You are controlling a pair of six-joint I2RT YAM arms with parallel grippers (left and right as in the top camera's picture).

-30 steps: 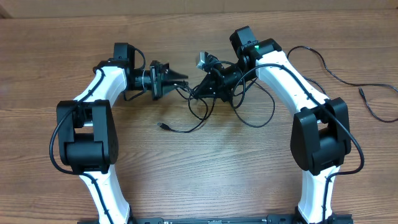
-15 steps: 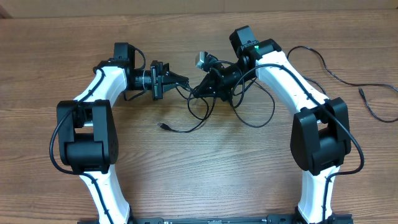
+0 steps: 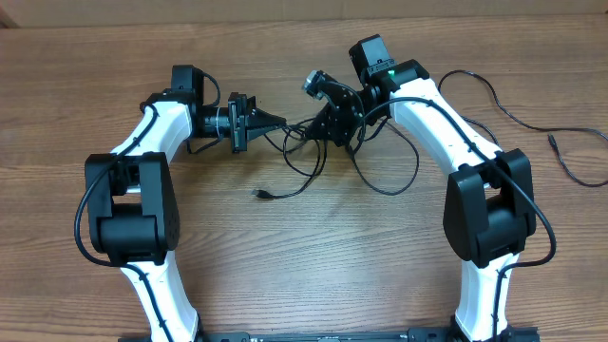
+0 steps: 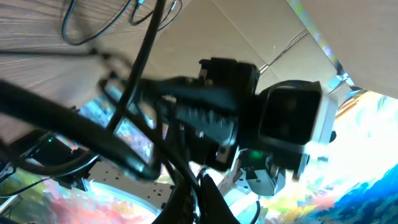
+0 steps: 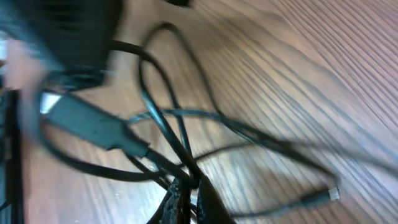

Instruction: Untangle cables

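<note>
You have two arms in the overhead view: the left arm (image 3: 142, 180) at the left of the frame and the right arm (image 3: 475, 161) at the right. Each carries one gripper, so two in all: the left gripper (image 3: 283, 122) and the right gripper (image 3: 309, 131). There is one table (image 3: 313, 266). The cables make one tangle (image 3: 313, 157) at upper centre; you can't count its strands. One more cable (image 3: 484, 84) lies apart at upper right. You can count two free plugs: one (image 3: 258, 194) below the tangle, one (image 3: 553, 140) near the right edge.

The right hand (image 3: 311, 132) tilted down, dragging the cables (image 3: 269, 196) rightward.
</note>
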